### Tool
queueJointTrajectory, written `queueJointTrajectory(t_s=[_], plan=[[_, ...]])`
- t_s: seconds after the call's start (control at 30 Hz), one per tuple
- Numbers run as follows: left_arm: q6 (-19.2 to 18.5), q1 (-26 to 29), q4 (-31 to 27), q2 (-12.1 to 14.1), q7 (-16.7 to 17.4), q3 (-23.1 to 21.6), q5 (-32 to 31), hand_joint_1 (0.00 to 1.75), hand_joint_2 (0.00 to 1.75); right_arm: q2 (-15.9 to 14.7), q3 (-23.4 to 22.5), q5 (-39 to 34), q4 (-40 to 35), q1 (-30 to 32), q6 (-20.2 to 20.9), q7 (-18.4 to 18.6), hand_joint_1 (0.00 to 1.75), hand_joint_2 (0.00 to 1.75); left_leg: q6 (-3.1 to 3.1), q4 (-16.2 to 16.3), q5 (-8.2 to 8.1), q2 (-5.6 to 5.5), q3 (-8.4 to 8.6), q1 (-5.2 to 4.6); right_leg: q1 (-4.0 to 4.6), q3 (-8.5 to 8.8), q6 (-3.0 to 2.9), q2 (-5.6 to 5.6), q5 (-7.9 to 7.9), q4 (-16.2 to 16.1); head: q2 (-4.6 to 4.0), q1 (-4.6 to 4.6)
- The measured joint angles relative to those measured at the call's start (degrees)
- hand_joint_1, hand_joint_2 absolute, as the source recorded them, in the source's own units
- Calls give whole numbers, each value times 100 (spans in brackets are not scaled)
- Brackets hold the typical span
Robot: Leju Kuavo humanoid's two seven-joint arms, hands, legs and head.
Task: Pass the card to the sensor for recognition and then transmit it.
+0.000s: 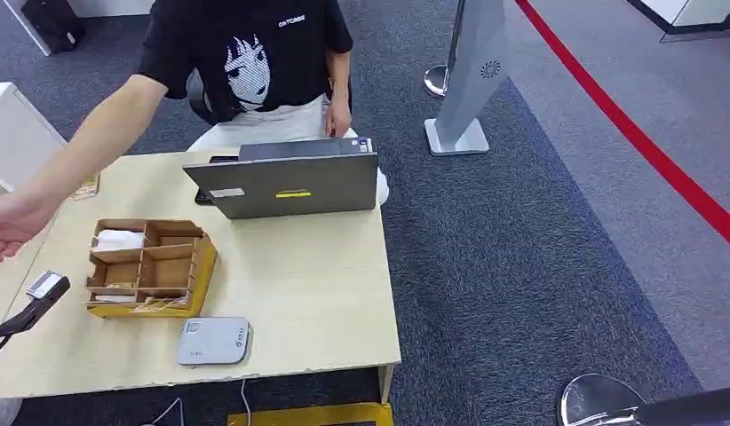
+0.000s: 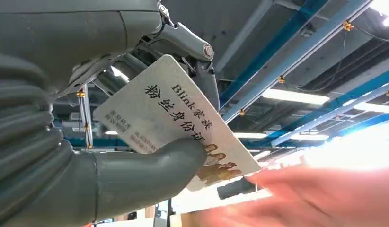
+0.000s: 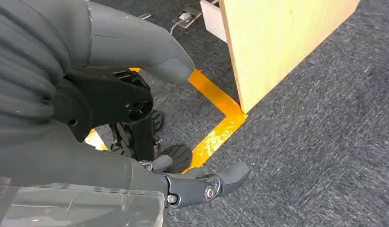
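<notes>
The left hand (image 2: 136,142) pinches the card (image 2: 176,120) between thumb and fingers, raised off the surface's left edge; a person's hand (image 2: 301,198) reaches just beside it. The right hand (image 3: 150,118) hangs empty, fingers apart

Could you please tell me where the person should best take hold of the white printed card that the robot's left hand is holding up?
Probably by the free corner of the white printed card, the end with the gold picture, which juts clear of the left hand. The grey thumb and darker fingers pinch the opposite half, so approach from the side where the person's hand is, pinching both flat faces.
</notes>
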Motion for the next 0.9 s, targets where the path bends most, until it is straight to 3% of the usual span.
queueJointTrajectory(t_s=[0.27,0.5,0.57,0.63,0.7,0.8,0.9], plan=[[22,-25,66,9,-55,2,0,175,175,0,0,0,0,0,-59,9,0,175,0,0,0,-1,-1,0,0,-1,0,0,0,0,0,-2],[70,-2,-11,-256,-327,76,34,175,175,2,0,9,2,3,-83,20,0,175,0,0,0,0,-2,-1,0,-1,1,0,1,0,0,0],[90,105,-252,-466,-681,147,296,175,175,7,-2,-9,0,1,-140,20,0,175,0,1,0,-1,-2,-3,-3,-1,1,-1,1,-1,0,0],[11,402,-913,-978,-1177,181,615,175,175,24,-44,-85,0,-1,-227,17,0,175,3,1,-2,-1,-2,-9,-6,0,2,0,1,-2,0,-2],[-114,813,-1654,-1435,-1397,21,408,175,175,50,-116,-164,0,1,-300,0,0,175,16,2,-11,4,-2,-15,-8,-1,6,5,-1,-6,0,0],[-186,1376,-2508,-1824,-1021,-585,53,175,175,87,-203,-190,0,2,-336,-24,0,175,29,4,-21,21,-5,-22,-18,-6,13,21,0,-7,0,11],[-177,1553,-2896,-1939,-881,-844,37,175,175,96,-273,-192,0,2,-358,-46,0,175,29,4,-21,16,-5,-22,-19,-6,16,16,-3,-7,0,17]])
